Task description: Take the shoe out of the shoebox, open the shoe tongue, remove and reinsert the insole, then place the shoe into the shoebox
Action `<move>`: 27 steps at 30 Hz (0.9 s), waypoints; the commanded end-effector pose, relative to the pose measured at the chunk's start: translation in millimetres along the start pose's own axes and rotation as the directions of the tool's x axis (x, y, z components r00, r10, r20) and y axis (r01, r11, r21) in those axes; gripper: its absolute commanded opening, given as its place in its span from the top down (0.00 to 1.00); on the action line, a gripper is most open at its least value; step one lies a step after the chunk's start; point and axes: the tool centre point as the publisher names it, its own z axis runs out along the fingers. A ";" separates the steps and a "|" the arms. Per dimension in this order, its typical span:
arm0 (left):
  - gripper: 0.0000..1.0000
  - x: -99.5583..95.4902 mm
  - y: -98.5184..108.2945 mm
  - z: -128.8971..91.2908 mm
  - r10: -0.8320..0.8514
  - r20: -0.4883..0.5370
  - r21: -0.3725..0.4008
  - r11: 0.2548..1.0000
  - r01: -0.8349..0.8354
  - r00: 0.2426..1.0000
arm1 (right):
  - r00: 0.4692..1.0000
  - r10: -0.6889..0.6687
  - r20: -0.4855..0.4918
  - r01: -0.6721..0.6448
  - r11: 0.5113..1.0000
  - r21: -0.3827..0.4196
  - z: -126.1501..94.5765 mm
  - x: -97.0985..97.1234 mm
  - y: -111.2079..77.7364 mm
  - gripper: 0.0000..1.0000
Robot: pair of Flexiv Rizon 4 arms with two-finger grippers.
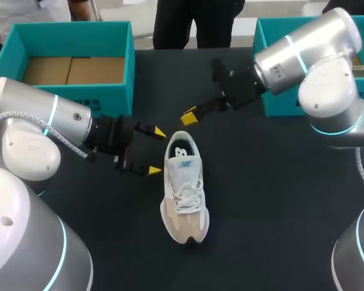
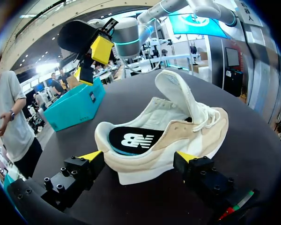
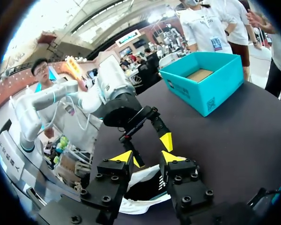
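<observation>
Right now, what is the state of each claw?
Left claw: open, holding nothing; the shoe lies just ahead.
Right claw: partly open, closing, holding nothing.

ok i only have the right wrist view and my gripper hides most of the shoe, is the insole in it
observer: yes, the left wrist view shows the dark insole lying flat inside the shoe.
operator: tongue open
observer: yes, the tongue stands lifted away from the opening.
operator: left gripper holding it
observer: no, in the head view the left gripper is open at the heel end, not clamped on it.
</observation>
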 end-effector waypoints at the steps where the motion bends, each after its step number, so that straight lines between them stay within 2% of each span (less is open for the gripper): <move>1: 0.00 0.4 -0.2 0.0 0.000 0.000 -0.003 1.000 0.000 1.000 | 0.995 0.040 0.094 -0.039 0.999 -0.011 -23.4 12.0 -13.4 0.72; 2: 0.00 0.4 -0.2 0.0 0.000 0.000 -0.003 1.000 0.000 1.000 | 0.992 0.057 0.113 -0.056 0.998 -0.013 -25.7 12.3 -15.5 0.80; 3: 0.00 0.4 -0.2 0.0 0.000 0.000 -0.003 1.000 0.000 1.000 | 0.987 0.076 0.141 -0.075 0.997 -0.009 -27.5 12.4 -17.7 1.00; 8: 0.00 0.4 -0.2 0.0 0.000 0.000 -0.003 1.000 0.000 1.000 | 0.964 0.134 0.228 -0.141 0.990 0.016 -27.8 9.9 -23.5 1.00; 9: 0.00 0.4 -0.2 0.0 0.000 0.000 -0.003 1.000 0.000 1.000 | 0.937 0.159 0.310 -0.183 0.982 0.050 -26.3 9.2 -25.1 1.00; 10: 0.00 0.4 -0.2 0.0 0.000 0.000 -0.003 1.000 0.000 1.000 | 0.923 0.172 0.345 -0.201 0.979 0.048 -25.2 8.8 -25.9 1.00; 13: 0.00 0.4 -0.2 0.0 0.000 0.000 -0.003 1.000 0.000 1.000 | 0.832 0.196 0.520 -0.289 0.952 0.105 -23.5 9.7 -28.1 1.00; 14: 0.00 0.4 -0.2 0.0 0.000 0.000 -0.003 1.000 0.000 1.000 | 0.800 0.180 0.572 -0.317 0.937 0.148 -22.0 11.1 -28.5 1.00; 15: 0.00 0.4 -0.2 0.0 0.000 0.000 -0.003 1.000 0.000 1.000 | 0.796 0.165 0.583 -0.329 0.926 0.187 -17.0 11.5 -27.7 1.00; 27: 0.00 0.4 -0.2 0.0 0.000 0.000 -0.003 1.000 0.000 1.000 | 0.796 0.165 0.583 -0.329 0.926 0.187 -17.0 11.5 -27.7 1.00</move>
